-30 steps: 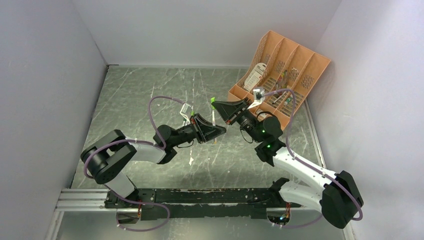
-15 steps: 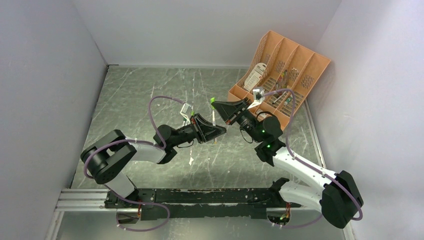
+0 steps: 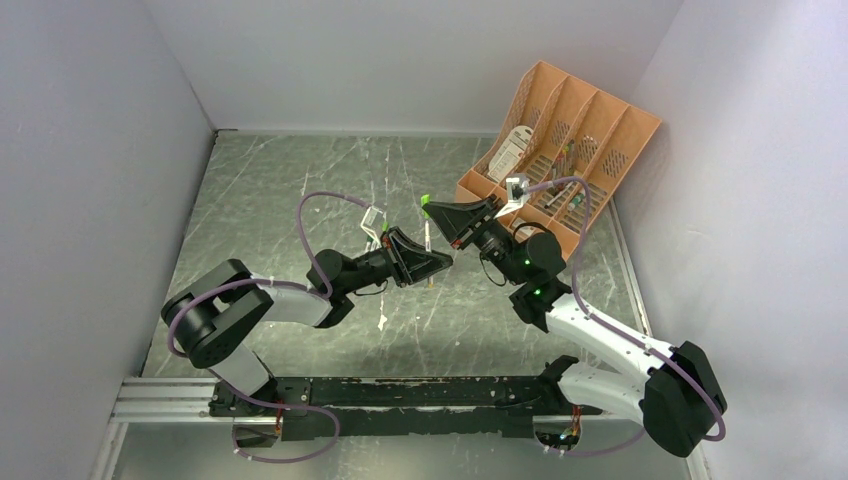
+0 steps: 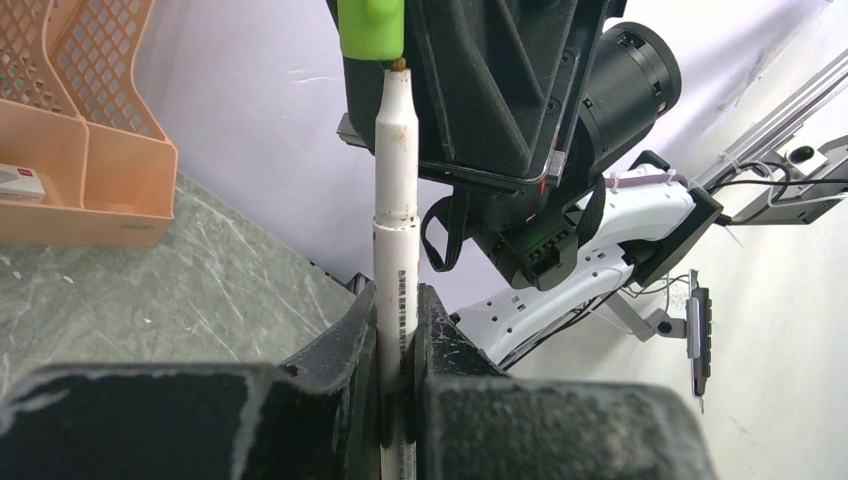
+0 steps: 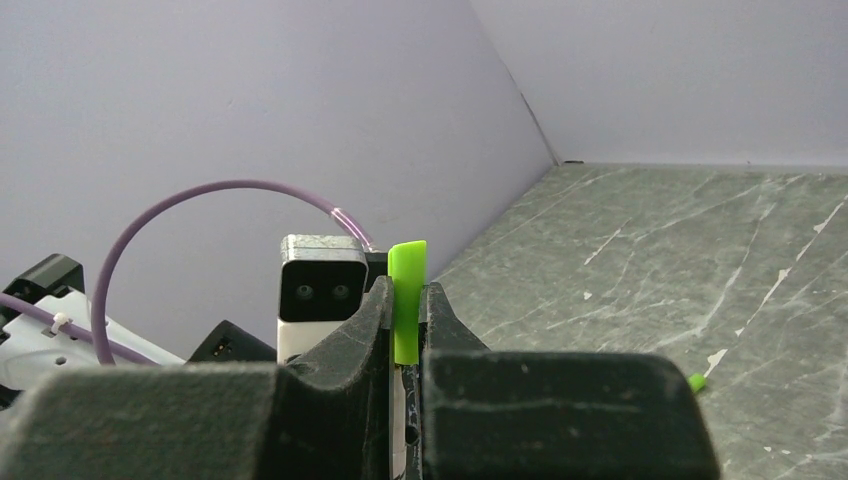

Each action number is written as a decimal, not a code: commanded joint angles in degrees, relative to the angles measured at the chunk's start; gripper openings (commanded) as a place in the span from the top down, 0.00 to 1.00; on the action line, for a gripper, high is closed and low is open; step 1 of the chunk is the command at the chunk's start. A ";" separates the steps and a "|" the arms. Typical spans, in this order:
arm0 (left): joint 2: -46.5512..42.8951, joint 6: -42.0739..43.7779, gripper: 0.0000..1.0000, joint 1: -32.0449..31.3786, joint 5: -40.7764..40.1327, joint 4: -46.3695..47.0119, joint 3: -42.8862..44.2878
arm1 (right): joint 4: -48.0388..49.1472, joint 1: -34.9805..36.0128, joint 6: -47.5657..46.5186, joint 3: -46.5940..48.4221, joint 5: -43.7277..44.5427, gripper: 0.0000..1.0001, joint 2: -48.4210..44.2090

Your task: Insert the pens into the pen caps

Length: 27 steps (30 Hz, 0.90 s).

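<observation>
Reading left to right: the left arm (image 3: 290, 303) reaches in toward the middle of the grey marbled surface (image 3: 270, 190). We see the left jaws clenched on a pen (image 4: 396, 200), gripping its lower barrel. In the left wrist view the pen stands upright, tip up. A small pale patch of the marbling shows on the surface just in front of that arm.

The pen tip sits right at the open mouth of a green cap (image 4: 371, 28). We cannot tell whether it is only touching or slightly inside. Pen and cap look lined up on one axis. The right jaws are clamped on that cap, pinching it by its sides. In the right wrist view it sticks up between them, with the pale barrel showing just below. Both parts hang in the air above the surface, near its centre.

A second green cap (image 5: 696, 381) lies loose on the surface, low at the right of the right wrist view. The right arm (image 3: 600, 335) comes in from the right. Beyond it the orange organizer (image 3: 632, 125) stands in the far right corner, tilted back, with stationery (image 3: 513, 150) in its slots.
</observation>
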 commanded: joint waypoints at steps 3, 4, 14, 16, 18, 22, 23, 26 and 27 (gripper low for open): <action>0.67 -0.56 0.93 -0.36 1.32 3.13 1.71 | 1.16 -0.04 -0.77 1.44 -0.30 1.00 -0.64; 0.71 -0.63 0.93 -0.39 1.18 3.26 1.58 | 1.24 -0.01 -0.75 1.33 -0.30 1.00 -0.64; 0.29 0.04 0.93 -0.40 0.53 2.41 1.55 | 1.42 -0.04 -0.42 1.13 -0.56 1.00 -0.60; 0.19 0.06 0.93 -0.40 0.39 2.34 1.56 | 1.52 -0.05 -0.27 0.87 -0.77 1.00 -0.72; 0.18 -0.22 0.93 -0.39 0.18 2.55 1.76 | 1.67 -0.03 -0.22 0.42 -0.72 1.00 -0.80; 0.07 0.23 0.93 -0.35 -0.14 1.61 2.45 | 1.57 -0.04 -0.11 -0.23 -0.78 1.00 -1.44; 0.03 0.34 0.93 -0.28 -0.17 1.51 2.58 | 1.45 -0.05 -0.13 -0.26 -0.74 1.00 -1.59; -0.07 0.45 0.93 -0.33 -0.26 1.23 2.91 | 1.13 -0.05 -0.13 -0.60 -0.70 1.00 -2.35; -0.07 0.66 0.93 -0.35 -0.20 0.83 3.08 | 1.08 0.02 -0.13 -0.76 -0.61 1.00 -2.57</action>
